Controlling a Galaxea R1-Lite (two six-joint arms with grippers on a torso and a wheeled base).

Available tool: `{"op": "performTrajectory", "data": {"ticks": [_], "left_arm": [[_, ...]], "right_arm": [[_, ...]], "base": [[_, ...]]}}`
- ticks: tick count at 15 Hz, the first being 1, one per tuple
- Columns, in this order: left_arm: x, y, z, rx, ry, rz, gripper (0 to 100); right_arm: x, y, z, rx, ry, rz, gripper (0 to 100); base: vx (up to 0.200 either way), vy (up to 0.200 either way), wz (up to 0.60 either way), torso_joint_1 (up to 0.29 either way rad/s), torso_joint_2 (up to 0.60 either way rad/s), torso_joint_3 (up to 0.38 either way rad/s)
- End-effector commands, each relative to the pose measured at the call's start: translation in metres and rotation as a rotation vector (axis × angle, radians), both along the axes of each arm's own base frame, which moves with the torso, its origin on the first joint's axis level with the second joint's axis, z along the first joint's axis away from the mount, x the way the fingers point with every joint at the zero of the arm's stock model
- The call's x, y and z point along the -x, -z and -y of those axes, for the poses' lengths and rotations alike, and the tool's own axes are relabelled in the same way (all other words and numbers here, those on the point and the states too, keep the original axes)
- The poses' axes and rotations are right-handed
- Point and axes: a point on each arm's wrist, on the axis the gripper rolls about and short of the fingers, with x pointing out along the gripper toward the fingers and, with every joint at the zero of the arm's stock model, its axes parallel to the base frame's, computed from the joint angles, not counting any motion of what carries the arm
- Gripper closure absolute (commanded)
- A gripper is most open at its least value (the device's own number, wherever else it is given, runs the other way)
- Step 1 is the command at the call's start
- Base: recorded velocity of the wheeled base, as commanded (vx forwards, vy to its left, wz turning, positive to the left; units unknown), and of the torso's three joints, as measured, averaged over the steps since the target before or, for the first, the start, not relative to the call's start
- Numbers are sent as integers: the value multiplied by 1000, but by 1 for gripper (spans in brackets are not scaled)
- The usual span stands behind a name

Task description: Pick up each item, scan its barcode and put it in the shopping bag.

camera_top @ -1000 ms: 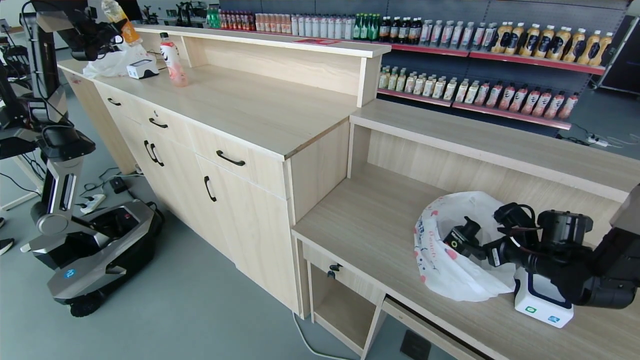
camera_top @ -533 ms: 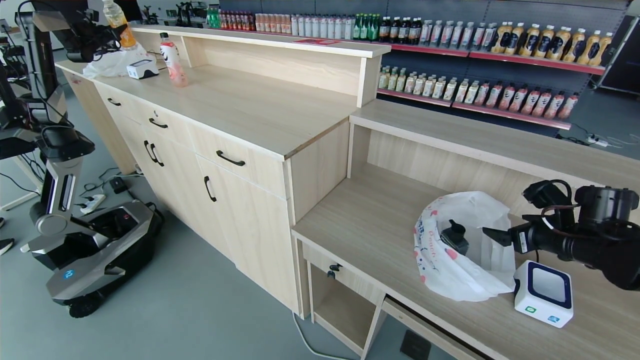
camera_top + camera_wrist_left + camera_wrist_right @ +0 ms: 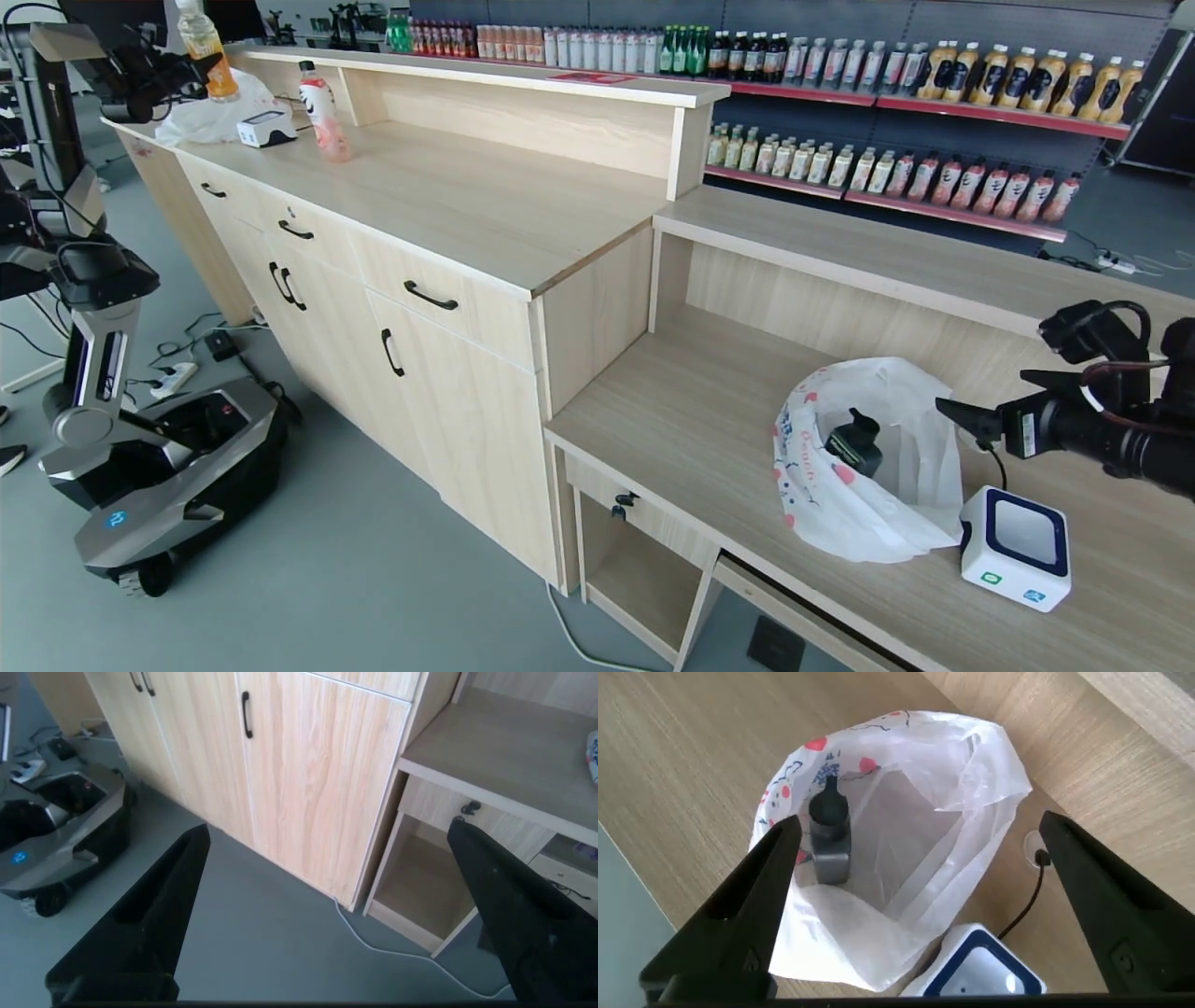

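While one dark bottle [image 3: 854, 446] sits inside the single white shopping bag [image 3: 840, 523] on the desk [image 3: 691, 420], one scanner [image 3: 1016, 548] stands just beside it. The right gripper [image 3: 980, 397] hangs near the bag, spread wide and empty. The left gripper [image 3: 329, 829], over the floor, is likewise spread and empty.

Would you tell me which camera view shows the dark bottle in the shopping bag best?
The right wrist view: it looks down into the shopping bag and shows the dark bottle cap to base. The head view shows it farther off, base behind the bag's wall. The left wrist view faces cabinets and floor.
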Motion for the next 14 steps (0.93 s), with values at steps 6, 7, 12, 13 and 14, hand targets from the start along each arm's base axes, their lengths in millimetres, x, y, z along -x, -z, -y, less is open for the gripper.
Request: {"op": "performTrajectory", "data": {"ticks": [6,7,12,13,14], "left_arm": [[0,0,0,0,0,0,0],[0,0,0,0,0,0,0],[0,0,0,0,0,0,0],[0,0,0,0,0,0,0],[0,0,0,0,0,0,0]], "right_arm": [[148,-34,5,28,331,-82,0],[154,-33,10,27,393,-97,0],[157,-11,58,18,809,-263,0],[156,-10,62,16,828,-276,0],[150,2,78,6,872,-316,0]], "base": [[0,0,-300,2,0,1],[0,0,-600,7,2,2],[0,0,-600,1,-1,5],[0,0,-600,-7,2,2],[0,0,-600,2,2,-2]]}}
